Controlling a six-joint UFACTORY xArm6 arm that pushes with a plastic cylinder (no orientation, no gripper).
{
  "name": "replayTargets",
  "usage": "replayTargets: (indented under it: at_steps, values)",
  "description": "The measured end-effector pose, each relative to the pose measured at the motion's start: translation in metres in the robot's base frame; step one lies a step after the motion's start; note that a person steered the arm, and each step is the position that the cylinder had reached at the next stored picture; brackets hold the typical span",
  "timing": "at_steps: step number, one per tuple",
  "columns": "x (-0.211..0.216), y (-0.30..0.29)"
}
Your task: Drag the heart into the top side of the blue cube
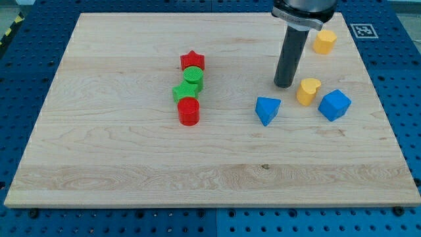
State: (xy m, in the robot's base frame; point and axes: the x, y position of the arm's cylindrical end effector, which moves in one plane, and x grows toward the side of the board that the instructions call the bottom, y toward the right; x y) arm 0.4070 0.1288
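A yellow heart (308, 91) lies on the wooden board at the view's right, just left of and slightly above the blue cube (335, 105), nearly touching it. My tip (284, 84) rests on the board a little to the left of the heart, with a small gap between them. The rod rises from there to the view's top edge.
A blue triangular block (267, 109) lies below-left of my tip. A yellow hexagon block (323, 41) sits near the top right. At centre-left a column holds a red star (193, 61), green cylinder (193, 78), green star (184, 92) and red cylinder (189, 111). The board's right edge (385, 112) is near the cube.
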Motion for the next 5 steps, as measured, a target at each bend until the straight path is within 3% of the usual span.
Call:
replayTargets:
  at_steps: [1, 2, 3, 4, 5]
  values:
    - [0.035, -0.001]
    - [0.041, 0.034]
    - [0.041, 0.039]
    - [0.034, 0.005]
    - [0.0, 0.002]
